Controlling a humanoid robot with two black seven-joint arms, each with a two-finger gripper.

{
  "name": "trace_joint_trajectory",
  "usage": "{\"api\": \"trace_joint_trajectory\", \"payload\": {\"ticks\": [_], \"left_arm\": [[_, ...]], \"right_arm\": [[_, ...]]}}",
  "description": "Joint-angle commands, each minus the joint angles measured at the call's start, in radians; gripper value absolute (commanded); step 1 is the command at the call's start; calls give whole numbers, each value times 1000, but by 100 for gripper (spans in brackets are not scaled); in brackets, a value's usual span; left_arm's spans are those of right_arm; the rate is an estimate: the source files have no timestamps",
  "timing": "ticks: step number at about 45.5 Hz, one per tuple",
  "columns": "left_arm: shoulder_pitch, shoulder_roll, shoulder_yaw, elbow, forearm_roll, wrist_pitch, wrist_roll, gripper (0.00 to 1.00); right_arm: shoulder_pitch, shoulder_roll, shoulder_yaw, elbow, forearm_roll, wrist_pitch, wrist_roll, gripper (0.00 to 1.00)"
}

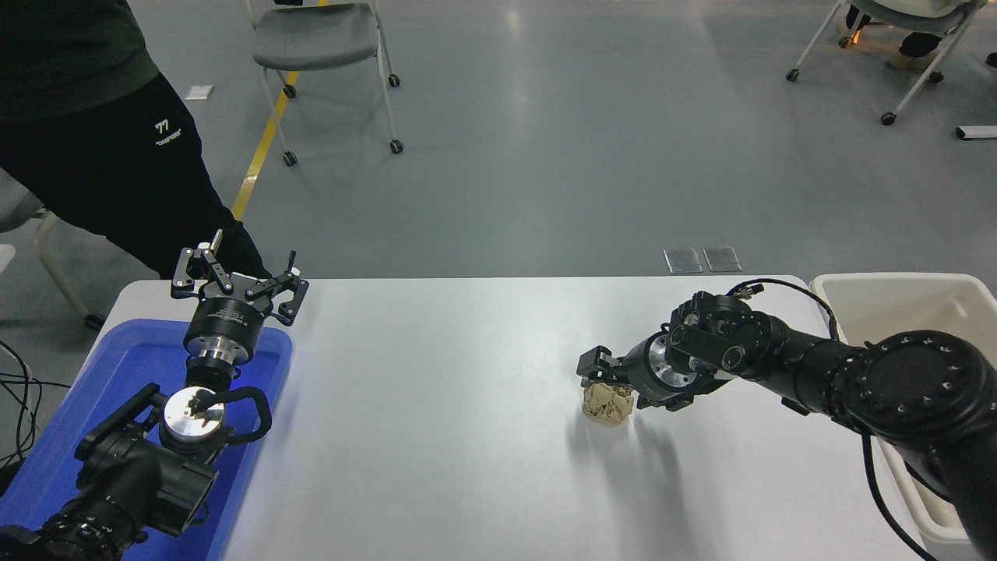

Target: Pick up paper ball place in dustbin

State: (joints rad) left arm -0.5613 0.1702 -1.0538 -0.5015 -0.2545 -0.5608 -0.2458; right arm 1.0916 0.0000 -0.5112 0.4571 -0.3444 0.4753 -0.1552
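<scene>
The paper ball (608, 404), a crumpled tan-brown wad, rests on the white table (436, 436) right of centre. My right gripper (618, 385) reaches in from the right and sits low over the ball, open, with one finger (594, 365) at the ball's far side and the other at its near right side. The ball's top edge is hidden by the fingers. The dustbin (927, 300), a cream tub, stands at the table's right edge behind my right arm. My left gripper (238, 285) is parked open over the blue tray.
A blue tray (132, 358) lies at the table's left end under my left arm. A person in dark clothes (117, 156) stands at the far left corner. Wheeled chairs (323, 39) stand on the floor beyond the table.
</scene>
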Motion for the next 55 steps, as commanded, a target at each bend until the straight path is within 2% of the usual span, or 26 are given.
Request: {"api": "trace_joint_trajectory", "payload": {"ticks": [1, 2, 6, 9, 13, 36, 44, 55], "left_arm": [[0, 0, 0, 0, 0, 1, -1, 99], [0, 0, 0, 0, 0, -1, 0, 99], [0, -1, 0, 0, 0, -1, -1, 99], [0, 0, 0, 0, 0, 1, 0, 99], [0, 0, 0, 0, 0, 1, 0, 99], [0, 0, 0, 0, 0, -1, -1, 99], [0, 0, 0, 0, 0, -1, -1, 99], [0, 0, 0, 0, 0, 1, 0, 99]], "right_arm": [[-9, 0, -3, 6, -137, -1, 65, 73], [-9, 0, -3, 6, -151, -1, 68, 68], [-7, 0, -12, 3, -218, 0, 82, 36], [-1, 0, -12, 3, -243, 0, 88, 17], [10, 0, -13, 6, -245, 2, 95, 0], [349, 0, -122, 205, -225, 91, 105, 0], [557, -3, -196, 348, -128, 176, 103, 0], [778, -165, -251, 460, -100, 310, 103, 0]]}}
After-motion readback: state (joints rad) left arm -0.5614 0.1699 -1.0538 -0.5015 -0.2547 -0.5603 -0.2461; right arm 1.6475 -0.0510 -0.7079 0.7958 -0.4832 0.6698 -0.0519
